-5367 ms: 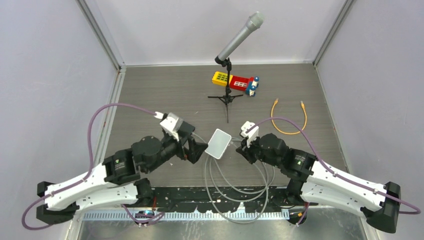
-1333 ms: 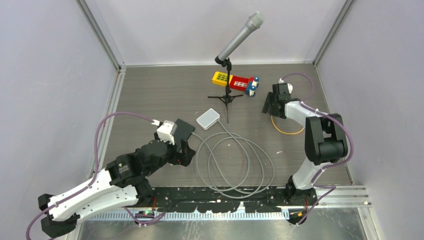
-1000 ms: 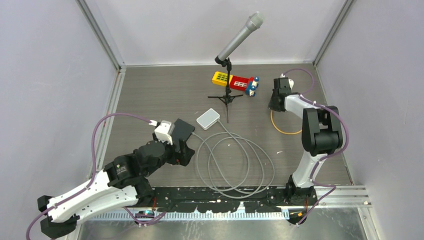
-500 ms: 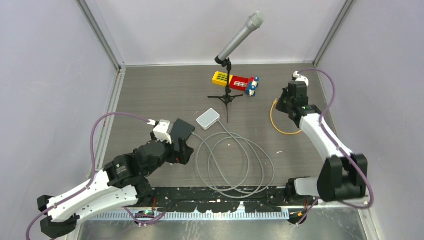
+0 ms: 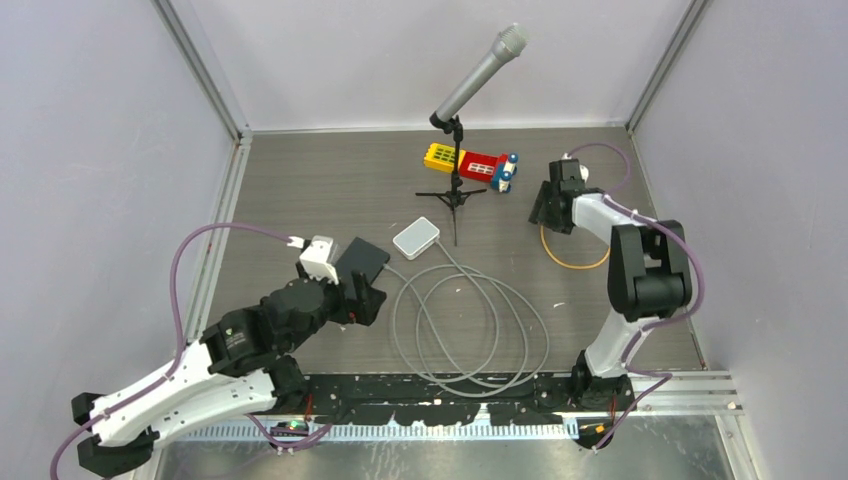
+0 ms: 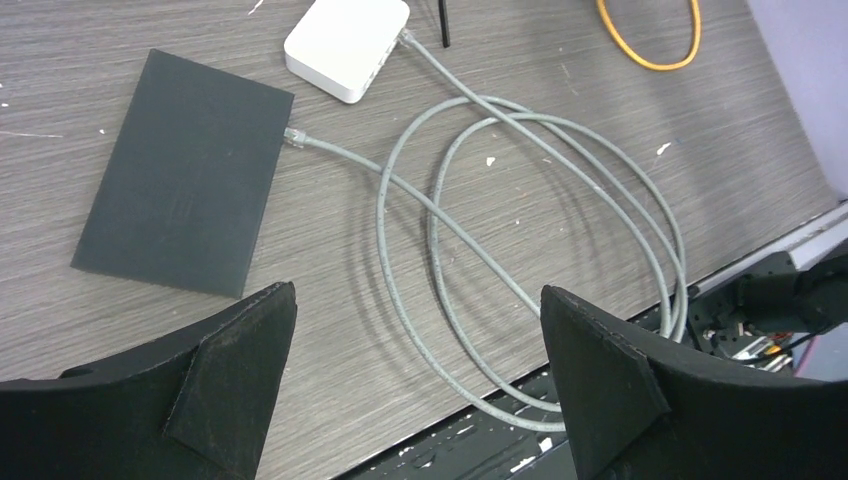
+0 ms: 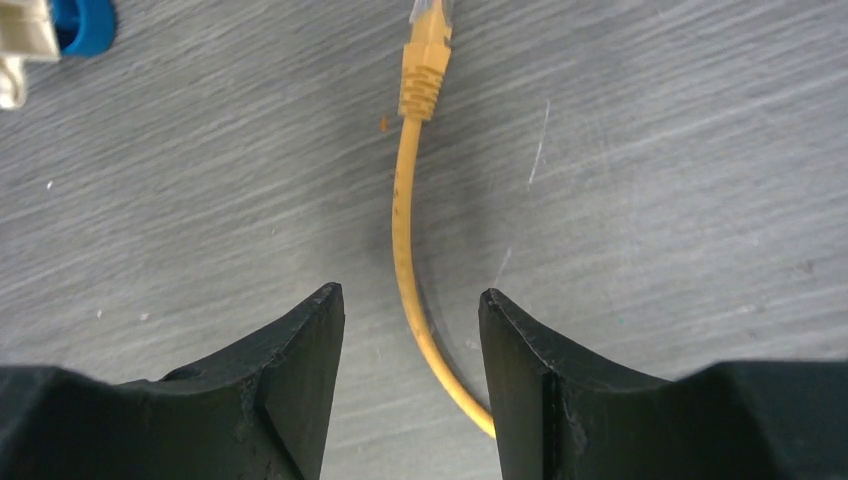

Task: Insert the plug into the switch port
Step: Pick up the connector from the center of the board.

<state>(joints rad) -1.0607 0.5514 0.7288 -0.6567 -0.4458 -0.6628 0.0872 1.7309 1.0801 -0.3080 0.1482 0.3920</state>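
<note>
The white switch [image 5: 416,238] [image 6: 345,45] lies mid-table with one end of a coiled grey cable [image 5: 470,320] [image 6: 440,220] running into it. That cable's free plug [image 6: 293,135] rests on the table against the edge of a black pad [image 6: 185,185]. My left gripper [image 5: 362,300] [image 6: 415,293] hovers wide open to the left of the coil, holding nothing. A short yellow cable [image 5: 572,263] [image 7: 400,240] lies at the back right. My right gripper [image 5: 548,210] [image 7: 410,293] is open and straddles it just behind its yellow plug [image 7: 425,70], not clamping it.
A microphone on a small tripod [image 5: 455,190] stands behind the switch. A red, yellow and blue toy block [image 5: 470,163] sits beside it, its blue corner [image 7: 80,25] near my right gripper. A black rail [image 5: 430,400] runs along the near table edge.
My right arm swung from beside the switch to the yellow cable's left end and its jaws opened. My left arm drew back slightly toward the near left.
</note>
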